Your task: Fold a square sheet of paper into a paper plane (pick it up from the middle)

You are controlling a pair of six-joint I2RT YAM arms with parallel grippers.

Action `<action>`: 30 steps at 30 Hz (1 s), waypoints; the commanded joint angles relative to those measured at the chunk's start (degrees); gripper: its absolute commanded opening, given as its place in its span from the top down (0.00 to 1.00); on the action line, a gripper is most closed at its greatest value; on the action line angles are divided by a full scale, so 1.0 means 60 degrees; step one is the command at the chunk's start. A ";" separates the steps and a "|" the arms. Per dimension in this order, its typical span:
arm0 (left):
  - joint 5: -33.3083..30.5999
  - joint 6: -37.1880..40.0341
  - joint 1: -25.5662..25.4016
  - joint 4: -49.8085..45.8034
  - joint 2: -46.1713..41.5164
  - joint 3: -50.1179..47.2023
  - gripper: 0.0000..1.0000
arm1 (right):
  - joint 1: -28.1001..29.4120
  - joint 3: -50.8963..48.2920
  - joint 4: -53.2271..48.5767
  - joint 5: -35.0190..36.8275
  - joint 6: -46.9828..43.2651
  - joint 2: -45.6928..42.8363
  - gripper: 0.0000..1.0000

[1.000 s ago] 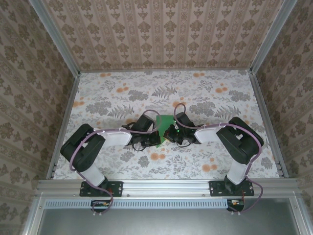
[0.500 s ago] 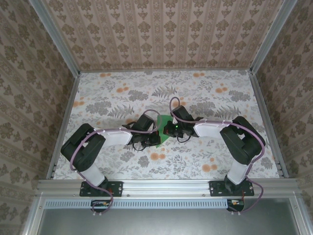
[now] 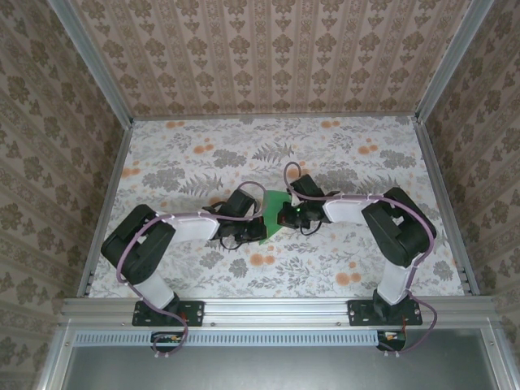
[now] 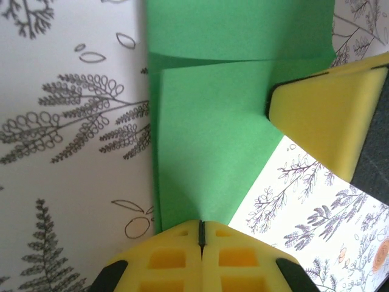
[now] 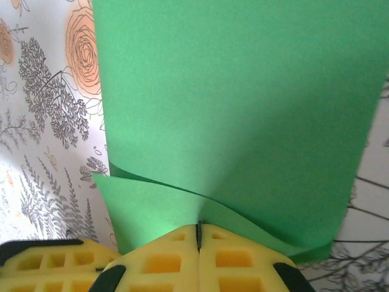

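Flowered table (image 3: 203, 154) carries the square sheet of paper (image 3: 273, 221) at its middle, a little toward the near edge. My left pincer (image 4: 201, 234) and my right pincer (image 5: 198, 234) are both pressed together, tips on opposite edges of it, I think to flatten a crease. It is bright green, partly folded, one flap lifting slightly

Smooth matt green paper sheet (image 4: 206, 152)
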 commanded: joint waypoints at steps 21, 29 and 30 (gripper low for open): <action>0.0190 0.1980 0.0607 -0.1373 0.0658 0.0141 1.00 | 0.0178 -0.0183 0.1086 -0.0557 0.0780 -0.0674 1.00; 0.0073 0.2058 0.0706 -0.1580 0.0665 0.0031 1.00 | 0.0199 -0.0306 0.1268 -0.0484 0.1013 0.0269 1.00; 0.0067 0.2055 0.0718 -0.1581 0.0658 -0.0007 1.00 | 0.0067 -0.0496 0.1282 -0.0414 0.0974 0.0225 1.00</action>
